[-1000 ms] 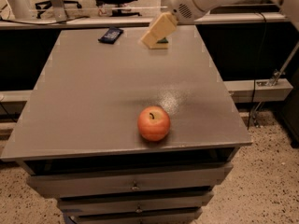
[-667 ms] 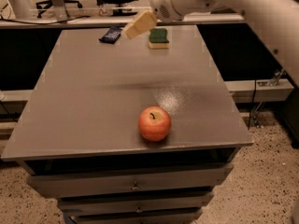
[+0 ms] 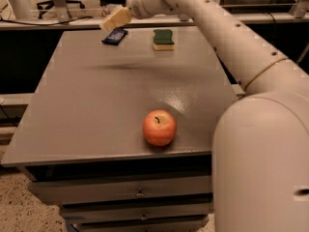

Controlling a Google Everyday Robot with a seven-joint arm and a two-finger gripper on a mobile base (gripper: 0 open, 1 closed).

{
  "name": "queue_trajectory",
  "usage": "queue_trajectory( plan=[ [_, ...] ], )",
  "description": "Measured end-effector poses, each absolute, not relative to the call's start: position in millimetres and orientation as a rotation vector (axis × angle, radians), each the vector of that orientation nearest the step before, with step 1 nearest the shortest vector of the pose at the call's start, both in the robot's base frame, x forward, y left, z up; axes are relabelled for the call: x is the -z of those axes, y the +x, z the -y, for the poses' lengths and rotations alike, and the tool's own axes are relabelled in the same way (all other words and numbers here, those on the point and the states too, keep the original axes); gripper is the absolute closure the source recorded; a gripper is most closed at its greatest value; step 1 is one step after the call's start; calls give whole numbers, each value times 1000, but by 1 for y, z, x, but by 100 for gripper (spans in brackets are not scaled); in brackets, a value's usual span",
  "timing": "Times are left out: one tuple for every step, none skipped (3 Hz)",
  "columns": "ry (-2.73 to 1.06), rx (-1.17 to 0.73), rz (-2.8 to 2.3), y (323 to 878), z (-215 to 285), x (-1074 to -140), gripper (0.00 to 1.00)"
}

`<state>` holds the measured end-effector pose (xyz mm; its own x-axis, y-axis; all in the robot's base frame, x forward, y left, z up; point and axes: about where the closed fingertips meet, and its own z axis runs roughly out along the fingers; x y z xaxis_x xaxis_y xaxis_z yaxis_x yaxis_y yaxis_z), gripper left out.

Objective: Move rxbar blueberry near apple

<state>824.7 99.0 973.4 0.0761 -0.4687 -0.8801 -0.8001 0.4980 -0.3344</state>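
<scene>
The rxbar blueberry (image 3: 114, 36) is a small dark navy wrapper lying flat near the far left edge of the grey table (image 3: 96, 100). The apple (image 3: 159, 127) is red-orange with a short stem and sits near the table's front edge, far from the bar. My gripper (image 3: 115, 19) hangs at the end of the white arm, well above and slightly in front of the bar, apart from it. It holds nothing that I can see.
A green-topped yellow sponge (image 3: 163, 38) lies at the far edge, right of the bar. The arm (image 3: 231, 47) crosses the right side of the view. Drawers (image 3: 140, 193) sit under the table front. Chairs and desks stand behind.
The gripper has moved left along the far edge, from over the sponge to over the blue bar. The sponge is now uncovered. The apple and bar have not moved.
</scene>
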Motion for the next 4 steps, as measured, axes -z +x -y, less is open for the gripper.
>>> queue_trajectory(
  plan=[
    [-1160,-351,-1580,851,-117,-946,0],
    [-1196,-362,-1617,863,-126,-918,0],
    [-1229,-387,-1629,869,-137,-902,0],
    [-1258,-408,-1636,872,-146,-891,0]
  ],
)
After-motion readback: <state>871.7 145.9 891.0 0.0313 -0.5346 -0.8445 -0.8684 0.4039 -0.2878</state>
